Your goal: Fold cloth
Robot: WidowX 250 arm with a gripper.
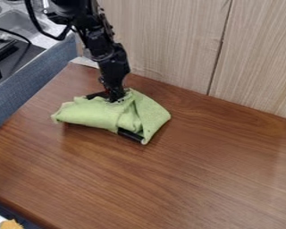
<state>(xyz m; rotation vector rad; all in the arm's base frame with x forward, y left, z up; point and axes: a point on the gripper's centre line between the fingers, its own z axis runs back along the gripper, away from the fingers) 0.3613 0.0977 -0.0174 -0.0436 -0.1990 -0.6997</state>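
Arm (100, 42) enters top edge, left of centre; slants down rightward, wrist steep above wood table (199, 174). Gripper (115, 93) points down into far side of cloth (89, 113), touching it. Open or closed: can't tell, cloth hides lower end; grip on cloth also unclear. Cloth green, bunched, on far left part of table, folds around gripper, one corner toward near right. Black piece (130, 135) juts from under cloth's near edge.

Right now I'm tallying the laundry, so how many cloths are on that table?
1: a green cloth, bunched on the brown table, beneath the black robot arm. Another could be hidden under its folds; I can't tell.
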